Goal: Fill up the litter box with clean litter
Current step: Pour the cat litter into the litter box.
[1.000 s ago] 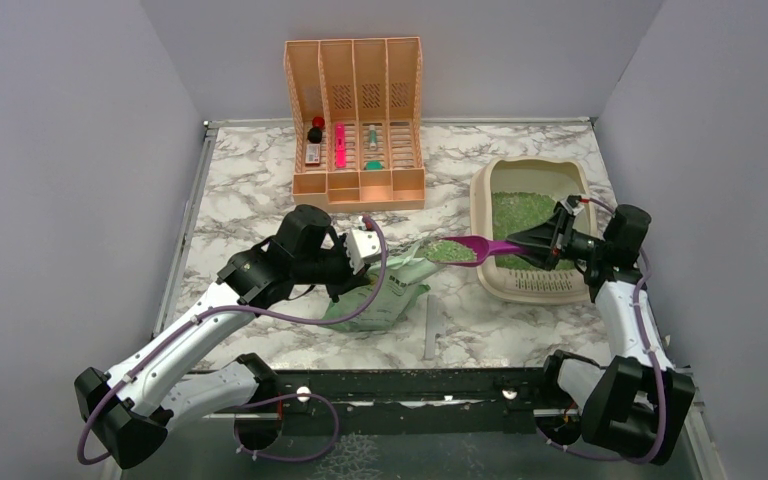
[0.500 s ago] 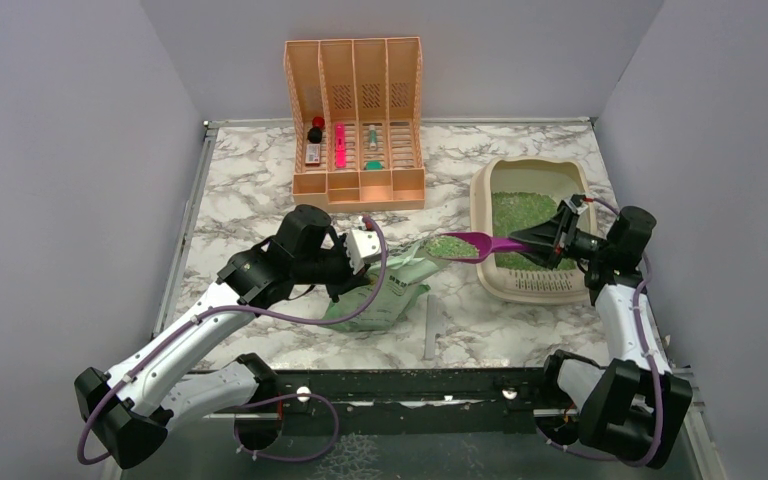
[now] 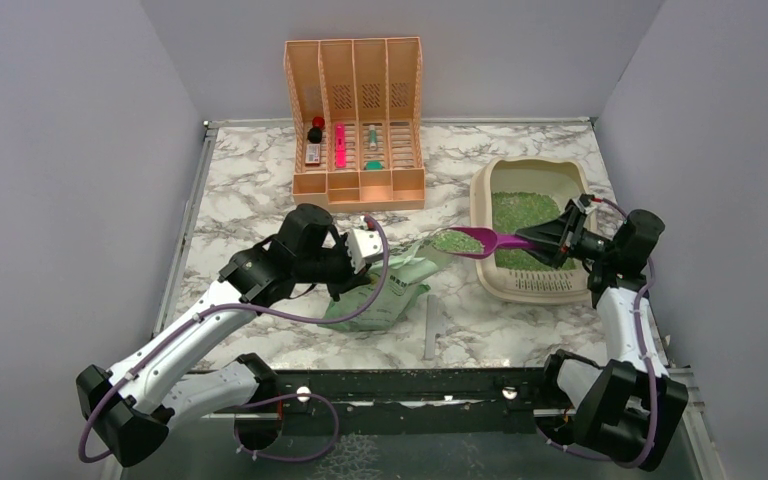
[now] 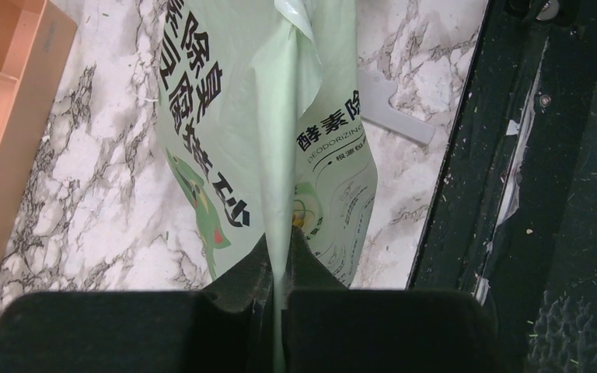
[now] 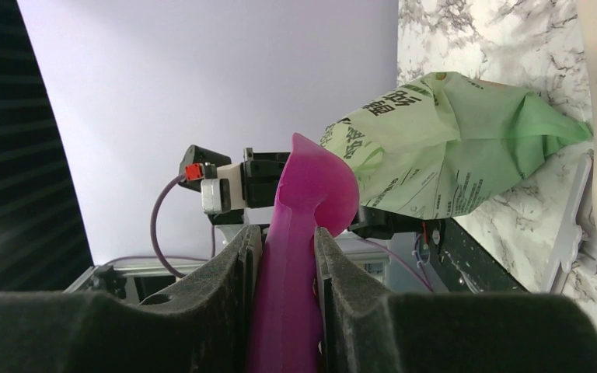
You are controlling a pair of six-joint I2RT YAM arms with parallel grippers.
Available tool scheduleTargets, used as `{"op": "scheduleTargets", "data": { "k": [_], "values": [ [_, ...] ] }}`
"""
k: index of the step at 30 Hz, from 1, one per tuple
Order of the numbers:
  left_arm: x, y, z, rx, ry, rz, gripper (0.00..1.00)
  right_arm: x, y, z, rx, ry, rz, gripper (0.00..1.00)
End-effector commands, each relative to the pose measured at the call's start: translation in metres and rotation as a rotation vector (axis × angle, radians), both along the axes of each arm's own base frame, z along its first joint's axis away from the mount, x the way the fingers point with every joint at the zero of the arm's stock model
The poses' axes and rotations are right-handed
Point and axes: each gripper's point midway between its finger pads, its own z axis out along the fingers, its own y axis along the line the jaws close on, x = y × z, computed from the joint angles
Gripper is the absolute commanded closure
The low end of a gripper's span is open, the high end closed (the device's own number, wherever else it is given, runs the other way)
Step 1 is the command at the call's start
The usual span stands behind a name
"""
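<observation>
The right gripper (image 3: 552,238) clamped the magenta plastic scoop (image 3: 485,241), heaped with loose green granules (image 3: 450,242), just short of the beige rounded plastic litter box (image 3: 480,205). A tilt there could have spilled them on the marble tabletop (image 3: 250,190). The left gripper (image 4: 281,264) pinched the pale green printed plastic bag (image 4: 233,140).

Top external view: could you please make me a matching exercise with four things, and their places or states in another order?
Things:
1. scoop
2. bag
3. litter box
4. organizer

Places or states:
A. stands farthest back
B. pinched in the left claw
C. at the right, holds clean litter
D. gripped by the right claw

Pairs: 1-D, 2-B, 3-C, 4-A
</observation>
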Motion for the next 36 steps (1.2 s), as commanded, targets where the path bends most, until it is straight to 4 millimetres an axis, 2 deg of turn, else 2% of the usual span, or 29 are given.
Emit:
{"op": "scheduleTargets", "data": {
  "k": [1, 16, 26, 36],
  "values": [
    [0.007, -0.023, 0.045, -0.136, -0.114, -0.076, 1.00, -0.007, -0.002, 0.008, 0.000, -0.037, 0.019, 0.99],
    [0.005, -0.026, 0.047, -0.142, -0.112, -0.101, 1.00, 0.011, -0.026, 0.005, -0.003, -0.048, -0.054, 0.99],
    [0.007, -0.029, 0.047, -0.139, -0.107, -0.111, 1.00, 0.033, -0.060, -0.004, -0.004, -0.043, -0.129, 0.99],
    [0.009, -0.030, 0.046, -0.130, -0.109, -0.117, 1.00, 0.062, -0.103, -0.006, -0.025, -0.059, -0.246, 0.99]
  ]
}}
